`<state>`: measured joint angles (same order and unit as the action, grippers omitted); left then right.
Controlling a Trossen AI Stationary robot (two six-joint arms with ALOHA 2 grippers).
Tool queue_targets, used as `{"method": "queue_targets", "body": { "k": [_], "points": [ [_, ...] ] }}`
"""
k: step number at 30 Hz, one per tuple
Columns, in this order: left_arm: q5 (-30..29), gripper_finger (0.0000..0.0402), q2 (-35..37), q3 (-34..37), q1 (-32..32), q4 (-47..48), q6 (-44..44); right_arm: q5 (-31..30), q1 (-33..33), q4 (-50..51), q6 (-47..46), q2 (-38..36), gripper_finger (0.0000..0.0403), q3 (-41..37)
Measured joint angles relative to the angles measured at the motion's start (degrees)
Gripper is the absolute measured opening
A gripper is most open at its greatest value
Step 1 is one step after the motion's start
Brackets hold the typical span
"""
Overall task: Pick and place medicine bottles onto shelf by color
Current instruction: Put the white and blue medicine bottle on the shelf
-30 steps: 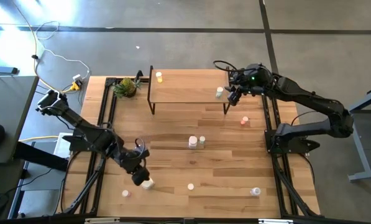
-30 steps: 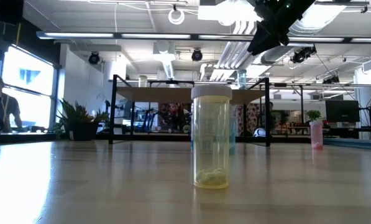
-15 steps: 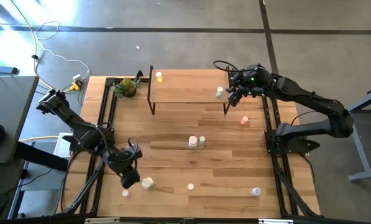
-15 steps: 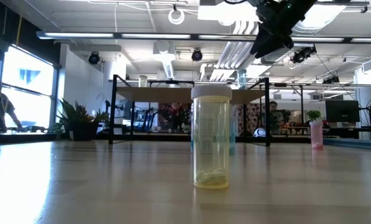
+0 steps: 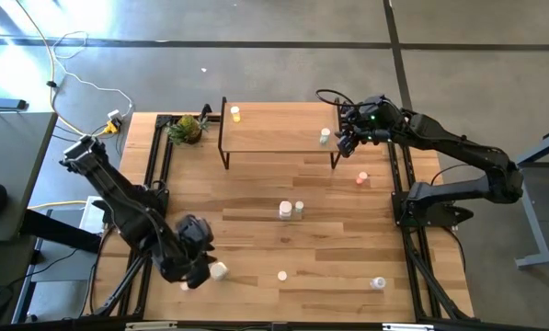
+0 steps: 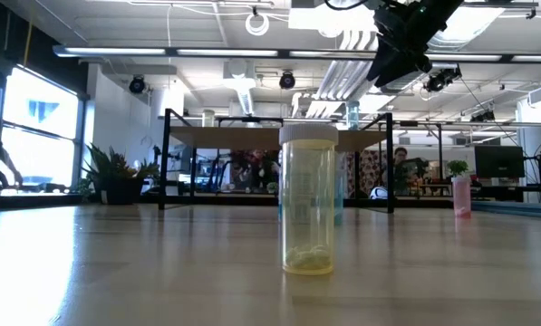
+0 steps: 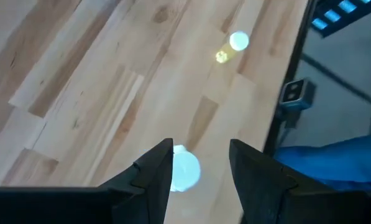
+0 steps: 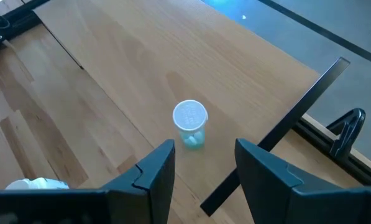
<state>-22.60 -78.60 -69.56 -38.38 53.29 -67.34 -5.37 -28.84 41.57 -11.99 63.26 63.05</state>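
Note:
My left gripper (image 5: 203,272) (image 7: 201,146) hangs open near the table's near-left corner, just left of a white bottle (image 5: 219,270). That bottle's round cap (image 7: 184,169) shows low between the fingers, partly behind one; I see no touch. A pale yellow bottle (image 7: 235,45) (image 6: 308,208) stands farther along the near edge. My right gripper (image 5: 346,142) (image 8: 204,146) hovers open over the right end of the shelf (image 5: 274,133), above a greenish bottle (image 8: 190,121) (image 5: 325,136) standing on the board. A yellow bottle (image 5: 235,114) stands at the shelf's left end.
On the table stand two bottles (image 5: 291,211) at the middle, an orange-red one (image 5: 361,178) right of the shelf, one (image 5: 378,283) near the right front corner and a small pink one (image 5: 183,286) beside my left arm. A green plant (image 5: 188,129) sits at the far left.
My left gripper has risen a little and rolled about its own line, staying beside the white bottle, which has not moved. My right arm has kept its place over the shelf.

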Motion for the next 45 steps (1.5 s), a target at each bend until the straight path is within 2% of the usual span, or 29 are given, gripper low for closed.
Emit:
{"method": "queue_targets", "body": {
  "k": [14, 27, 37, 41, 45],
  "points": [
    [-1.22, 0.0138, -8.21, 0.02, -0.27, 0.08, -1.52, 0.00, 0.00, 0.02, 0.42, 0.00, 0.0159, 0.00],
    [-1.63, 0.0131, -8.57, 0.02, 0.10, 0.19, -7.91, 0.00, 0.00, 0.10, 0.39, 0.00, 0.0158, 0.00],
    [-0.83, 0.0132, -8.55, 0.02, 0.66, 0.08, -7.27, 0.00, 0.00, 1.19, 0.42, 0.00, 0.0158, 0.00],
    [2.80, 0.0149, -8.55, 0.02, 0.93, 0.08, -7.49, 0.00, -0.01, 2.21, 0.43, 0.00, 0.0158, 0.00],
    [5.28, 0.0185, -9.41, 0.04, 0.28, 0.02, -7.44, 0.00, 0.00, 2.53, 0.44, 0.00, 0.0158, 0.00]
  ]
}}
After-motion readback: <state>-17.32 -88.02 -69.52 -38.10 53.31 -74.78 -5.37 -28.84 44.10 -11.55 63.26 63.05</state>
